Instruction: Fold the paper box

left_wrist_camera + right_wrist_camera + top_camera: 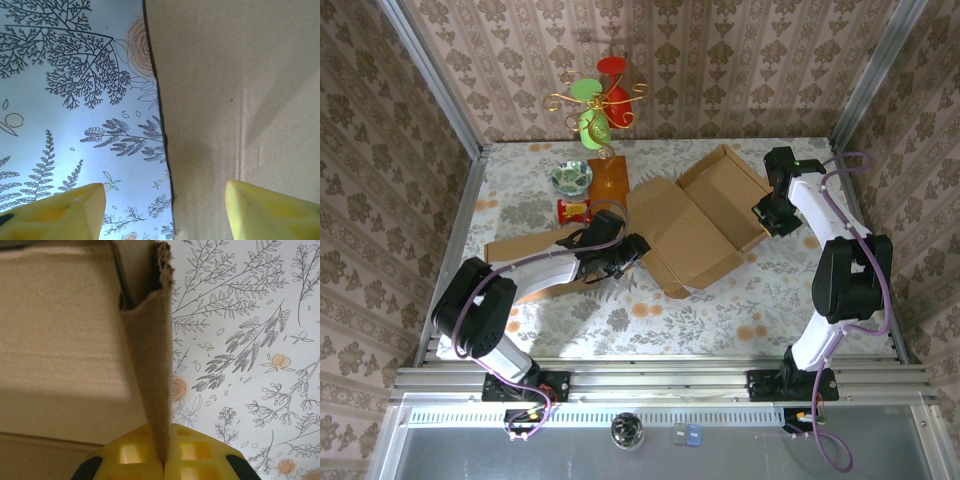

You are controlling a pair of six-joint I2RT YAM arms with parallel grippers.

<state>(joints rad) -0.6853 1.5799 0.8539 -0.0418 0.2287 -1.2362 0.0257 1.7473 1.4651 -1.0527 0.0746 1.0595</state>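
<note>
The paper box lies half-formed. Its tray part has walls already raised, and a flat panel spreads from the tray toward the left arm. The crease between the two runs slantwise away from the arms' bases, so the panel has to swing over that line toward the right arm's side.

The right gripper is at the tray's outer side, farthest from the panel. It is clamped tight on the upright side wall, with the cardboard edge pinched between its yellow pads. That looks like an anchor for the box.

The left gripper sits at the panel's free edge, opposite the tray. Its jaws stand moderately wide and hold nothing. In the left wrist view one finger hangs over the printed tablecloth and the other over the cardboard, with the panel's edge running between them. Whether either pad touches the board I cannot tell from so close a view.

The left arm is plainly the nearer one to the panel. I judge the next move is its own: close on that edge or get under it, then lift it across toward the tray.

Beyond the box on the panel's side, near but apart, are a small bowl and an ornament stand hung with coloured cups.
</note>
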